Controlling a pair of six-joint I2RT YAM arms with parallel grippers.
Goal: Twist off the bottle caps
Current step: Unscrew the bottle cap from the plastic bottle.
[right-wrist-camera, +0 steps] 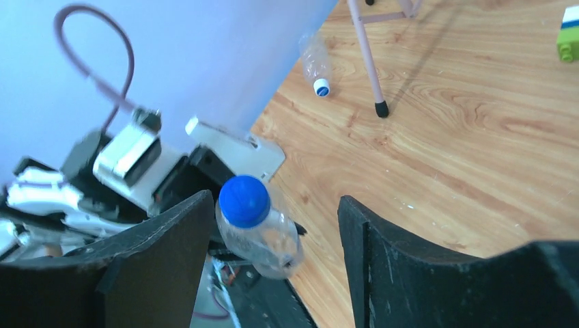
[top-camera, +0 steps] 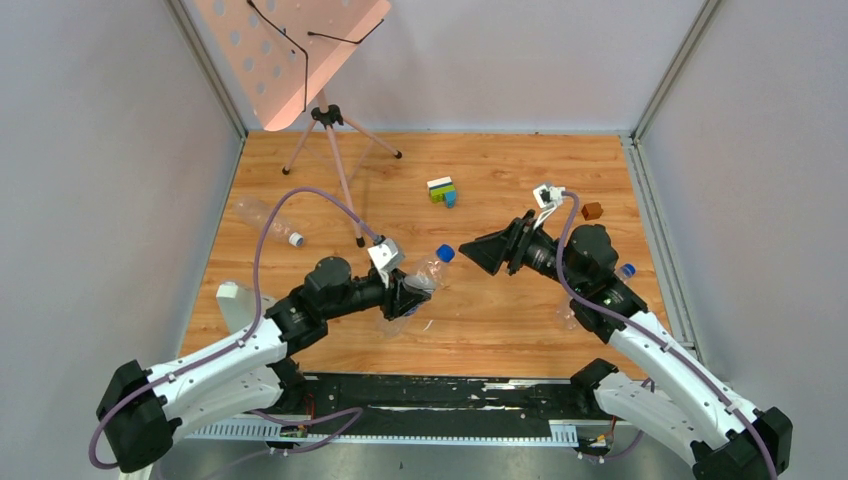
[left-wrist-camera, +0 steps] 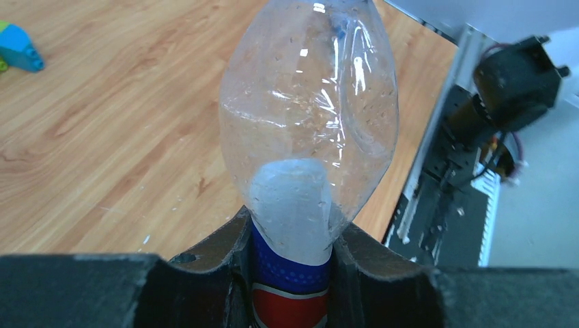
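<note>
My left gripper [top-camera: 408, 296] [left-wrist-camera: 291, 268] is shut on a clear crinkly bottle [top-camera: 425, 278] [left-wrist-camera: 308, 102], gripping it at its blue and red label, cap end toward the wrist camera. The bottle's blue cap [top-camera: 445, 253] [right-wrist-camera: 244, 200] points at my right gripper [top-camera: 468, 252] [right-wrist-camera: 273, 222]. That gripper is open, with the cap just beyond its fingertips, close to the left finger [right-wrist-camera: 171, 253] and apart from the right one. A second bottle [top-camera: 262, 217] [right-wrist-camera: 314, 58] with a whitish cap [top-camera: 296, 240] [right-wrist-camera: 321, 87] lies at the left. A third bottle [top-camera: 567, 316] with a blue cap [top-camera: 627, 270] lies by the right arm.
A tripod stand [top-camera: 335, 150] [right-wrist-camera: 369, 61] carrying a pink perforated board [top-camera: 290, 50] stands at the back left. A toy block cluster [top-camera: 442, 190] [right-wrist-camera: 568, 34] and a small brown cube [top-camera: 591, 211] sit at the back. Grey walls enclose the wooden table [top-camera: 500, 320].
</note>
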